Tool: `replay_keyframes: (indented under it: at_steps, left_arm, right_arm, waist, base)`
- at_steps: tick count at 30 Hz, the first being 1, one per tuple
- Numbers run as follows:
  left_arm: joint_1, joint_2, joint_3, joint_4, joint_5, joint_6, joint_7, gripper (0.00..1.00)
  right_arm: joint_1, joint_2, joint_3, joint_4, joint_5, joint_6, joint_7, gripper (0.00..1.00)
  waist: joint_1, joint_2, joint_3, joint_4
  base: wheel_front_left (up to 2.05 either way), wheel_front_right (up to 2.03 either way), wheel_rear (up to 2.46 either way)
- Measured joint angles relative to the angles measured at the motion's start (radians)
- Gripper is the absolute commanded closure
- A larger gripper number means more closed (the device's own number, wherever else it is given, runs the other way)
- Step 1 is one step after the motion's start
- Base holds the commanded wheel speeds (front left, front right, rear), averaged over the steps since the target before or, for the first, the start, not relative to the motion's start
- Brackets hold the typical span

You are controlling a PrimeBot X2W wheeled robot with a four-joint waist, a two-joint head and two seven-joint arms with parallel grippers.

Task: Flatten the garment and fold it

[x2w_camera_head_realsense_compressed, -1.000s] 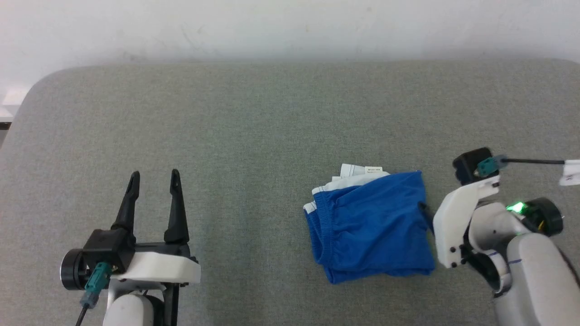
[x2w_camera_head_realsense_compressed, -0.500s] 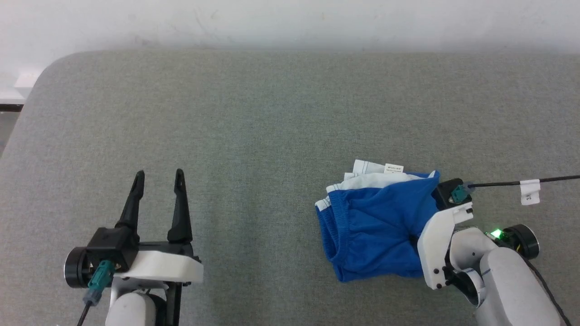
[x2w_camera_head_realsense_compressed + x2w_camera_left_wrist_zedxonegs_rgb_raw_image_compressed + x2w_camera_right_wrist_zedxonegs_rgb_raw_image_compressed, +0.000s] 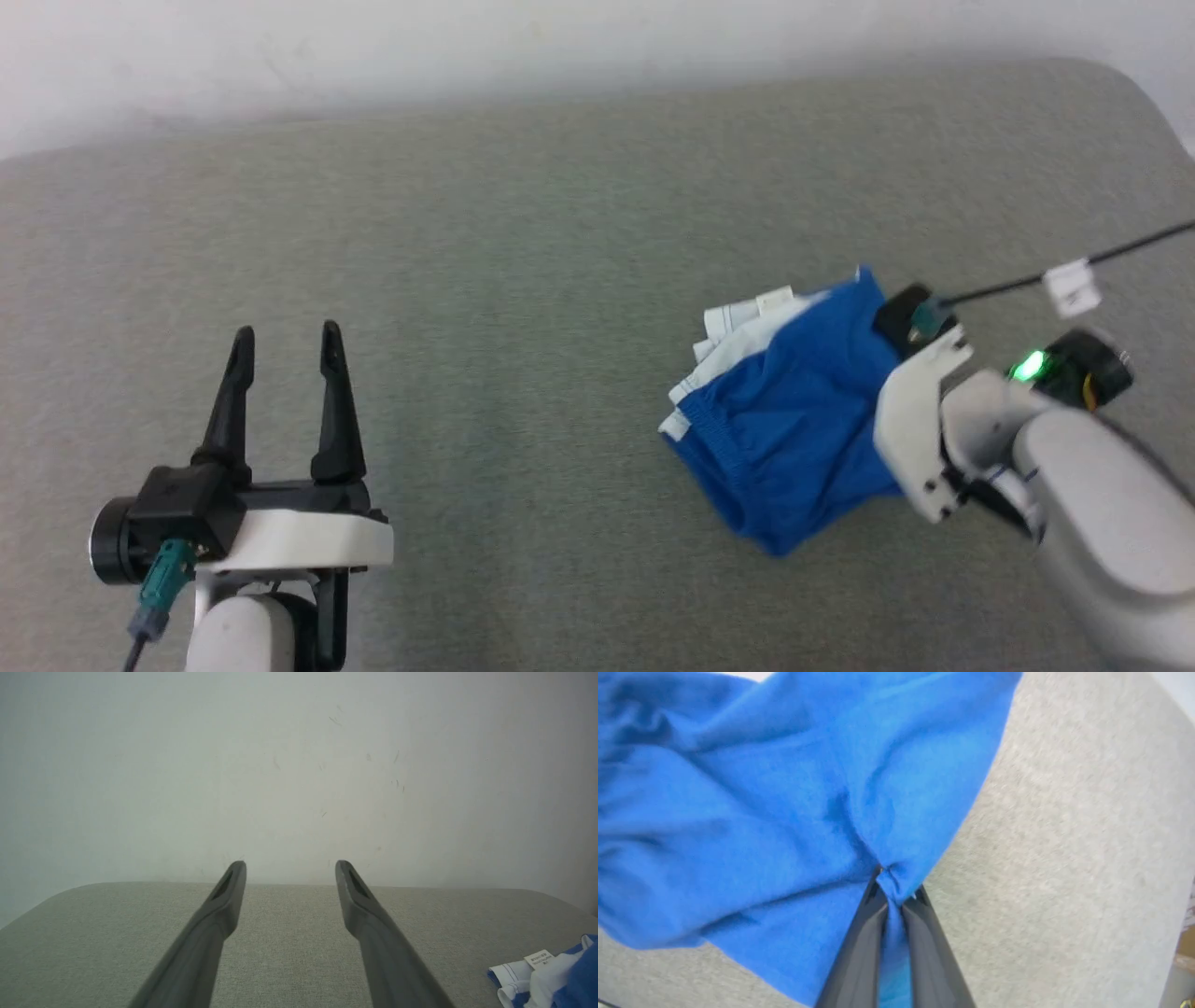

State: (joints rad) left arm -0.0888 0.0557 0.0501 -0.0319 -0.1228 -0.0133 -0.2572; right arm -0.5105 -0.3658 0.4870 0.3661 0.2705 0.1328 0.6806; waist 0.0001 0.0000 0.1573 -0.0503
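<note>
Grey woven cloth covers the broad, round-cornered table (image 3: 523,233), with a plain pale wall (image 3: 373,47) behind it. On the table's right half lie the bright royal-blue soft fabric shorts with white edge trim (image 3: 794,411), folded into a compact, roughly square packet with the gathered waistband toward the middle of the table. At the packet's right edge the right gripper (image 3: 896,891) has its two dark fingers pinched together on a small tuck of blue cloth, which puckers around the tips. Well apart, over the table's left half, the left gripper (image 3: 287,329) holds nothing, its fingers spread wide. A small white inner tag (image 3: 539,958) shows on the packet's far side, by the trim. The shorts look light, limp and not slippery (a single pinch will likely drag the whole packet, sagging from it). Moving the folded shorts therefore seems to call for no second hold.
</note>
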Motion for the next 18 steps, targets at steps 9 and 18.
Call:
replay_keyframes:
  at_steps: [9,18]
  left_arm:
    - [-0.111,0.030,-0.011,-0.062,0.029,-0.004,0.000,0.00]
    - [-0.157,0.104,0.003,-0.166,0.069,-0.012,0.057,0.00]
  right_arm:
    - [-0.212,-0.140,-0.016,0.086,0.077,0.000,-0.103,1.00]
    - [-0.342,-0.186,-0.135,0.267,0.012,0.000,-0.188,1.00]
  waist:
    - [0.0001,0.0000,0.134,-0.116]
    - [0.0003,0.0000,0.316,-0.167]
  base:
    - [0.00,0.00,0.00]
    - [0.00,0.00,0.00]
